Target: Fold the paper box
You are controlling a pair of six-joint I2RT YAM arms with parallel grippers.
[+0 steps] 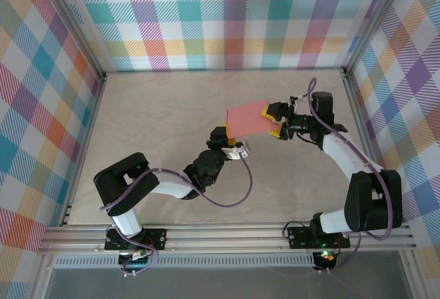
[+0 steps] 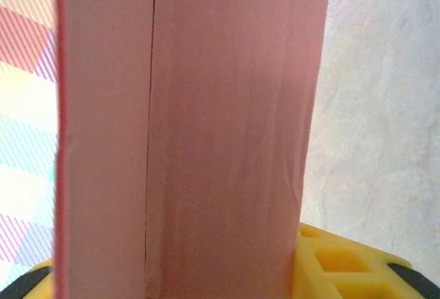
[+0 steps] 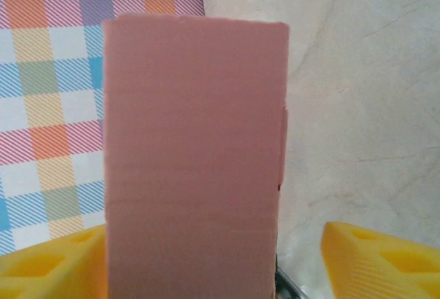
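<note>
The salmon-pink paper box (image 1: 247,117) is a closed, shallow rectangle held up above the table. My left gripper (image 1: 227,137) is shut on its near left corner. In the left wrist view the box (image 2: 206,127) fills the space between the yellow fingers (image 2: 344,264), with a seam running down its face. My right gripper (image 1: 273,122) stands open around the box's right end. In the right wrist view one yellow finger (image 3: 48,264) lies against the box (image 3: 192,161), and the other finger (image 3: 385,264) stands apart from it with table showing in the gap.
The beige table (image 1: 158,106) is walled on three sides by plaid panels (image 1: 227,17). An aluminium rail (image 1: 227,234) runs along the near edge, where both arm bases are bolted. A purple cable (image 1: 234,189) loops over the table by the left arm.
</note>
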